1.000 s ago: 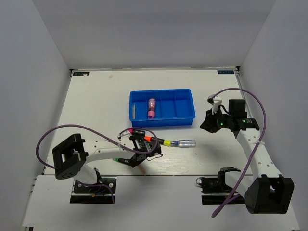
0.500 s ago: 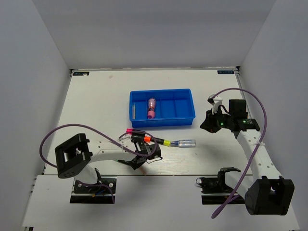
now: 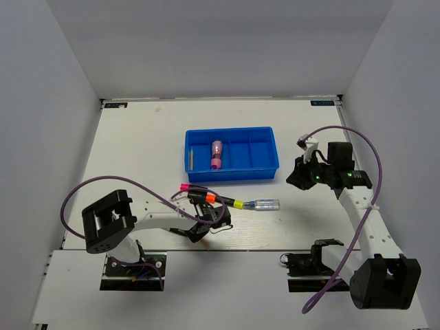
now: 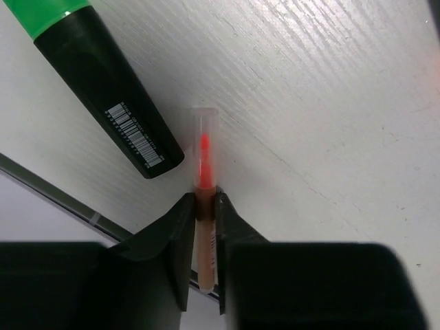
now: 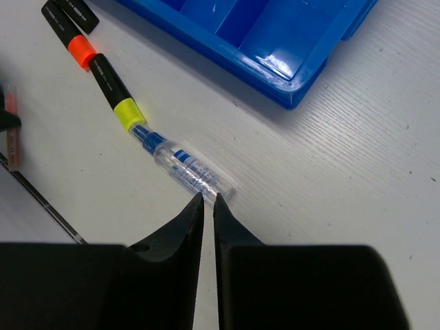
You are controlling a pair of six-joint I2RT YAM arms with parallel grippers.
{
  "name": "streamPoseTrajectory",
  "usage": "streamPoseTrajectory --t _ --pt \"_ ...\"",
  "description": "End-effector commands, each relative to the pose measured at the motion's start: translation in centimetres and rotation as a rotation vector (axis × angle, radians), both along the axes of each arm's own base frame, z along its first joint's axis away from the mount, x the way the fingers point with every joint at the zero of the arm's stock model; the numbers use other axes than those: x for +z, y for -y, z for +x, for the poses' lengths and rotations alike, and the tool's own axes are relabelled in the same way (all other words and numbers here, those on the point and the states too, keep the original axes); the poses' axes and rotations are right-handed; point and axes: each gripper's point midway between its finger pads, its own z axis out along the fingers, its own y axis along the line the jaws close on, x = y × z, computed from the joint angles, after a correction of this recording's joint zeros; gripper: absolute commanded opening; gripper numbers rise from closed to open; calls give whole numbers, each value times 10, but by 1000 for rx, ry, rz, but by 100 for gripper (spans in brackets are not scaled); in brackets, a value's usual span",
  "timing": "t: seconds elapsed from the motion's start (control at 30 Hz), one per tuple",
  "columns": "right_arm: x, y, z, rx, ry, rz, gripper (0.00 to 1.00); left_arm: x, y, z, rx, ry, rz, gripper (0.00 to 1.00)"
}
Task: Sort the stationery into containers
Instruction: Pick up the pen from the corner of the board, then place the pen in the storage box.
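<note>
Pale red-tipped stick (image 4: 204, 155) lies on the table (image 4: 330, 103) at lower centre of the left wrist view, just beside the green-capped highlighter (image 4: 103, 89). Left gripper (image 4: 203, 206) is clamped on its middle. Step looks like pick-up. Next: lift clear, carry to the blue tray (image 3: 232, 177) at upper centre of the top view. Right gripper (image 5: 208, 199) is nearly together and empty, over the clear pen (image 5: 192, 172).

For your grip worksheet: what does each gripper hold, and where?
Left gripper pinches the thin stick on its pale shaft, just behind the red tip; right gripper holds nothing.

Pale stick (image 4: 204, 148) (lower end) visible
</note>
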Motion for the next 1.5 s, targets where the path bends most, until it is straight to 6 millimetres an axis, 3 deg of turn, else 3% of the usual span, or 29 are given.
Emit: streamPoseTrajectory --t 0.0,0.13,0.2,0.23,0.33,0.37,0.4,0.43,0.47,0.5,0.53,0.57,0.67,0.73,0.77,0.8,0.83,0.87,0.9,0.97,1.0,1.07,1.1,1.17,1.2,1.3,1.4,1.47 --pt "16 2 6 -4 59 -3 14 -25 -5 -10 34 -50 9 24" --pt "17 1 6 -2 64 -2 16 -31 -4 -11 6 -66 19 13" --pt "17 2 6 -5 63 -2 43 -24 6 -3 -40 -56 3 7" --pt "16 1 6 -1 62 -1 65 -21 3 0 -109 -60 34 4" --pt "15 3 6 -5 62 -7 69 21 27 31 -248 10 49 0" --pt "16 2 5 -3 62 -3 67 31 28 41 -280 43 71 0" --pt "15 2 5 -2 58 -4 65 61 39 54 -296 78 64 0" --pt "17 2 5 -1 62 -3 62 72 39 60 -356 89 89 0" --pt "16 1 5 -1 63 -2 49 85 34 72 -403 135 143 0" --pt "16 2 5 -3 62 -1 38 112 42 83 -463 170 136 0" --pt "17 1 4 1 65 0 24 120 40 91 -481 187 150 0" --pt "17 1 4 3 63 0 0 134 33 98 -557 211 198 0" --pt "17 0 2 14 64 3 0 165 32 132 -605 249 172 0" --pt "17 -1 3 17 65 5 0 173 36 146 -612 249 115 0" --pt "17 -1 3 17 62 5 46 177 29 170 -633 257 99 0" --pt "16 0 3 15 59 3 63 175 31 175 -652 238 62 0" --pt "15 0 3 15 57 3 69 175 15 198 -640 233 64 0" --pt "15 -1 2 21 51 5 61 178 22 213 -687 267 41 0" --pt "14 -3 0 36 38 15 45 164 33 214 -729 219 -29 0" --pt "16 -6 -2 52 41 23 2 174 18 244 -702 242 -37 0" --pt "17 -8 -3 65 39 36 0 154 17 253 -726 185 -49 0" --pt "15 -9 -6 80 28 40 0 169 12 273 -702 210 -53 0" --pt "17 -10 -6 84 38 40 2 158 14 284 -710 188 -59 0" --pt "16 -10 -6 90 36 41 26 159 9 296 -695 194 -73 0" --pt "15 -11 -7 96 32 44 48 155 12 300 -701 188 -77 0" --pt "16 -13 -9 114 30 53 77 137 12 309 -703 144 -84 0" --pt "15 -21 -15 176 28 82 81 127 11 312 -696 124 -78 20" --pt "12 -27 -22 229 3 106 81 118 10 310 -699 105 -80 41"
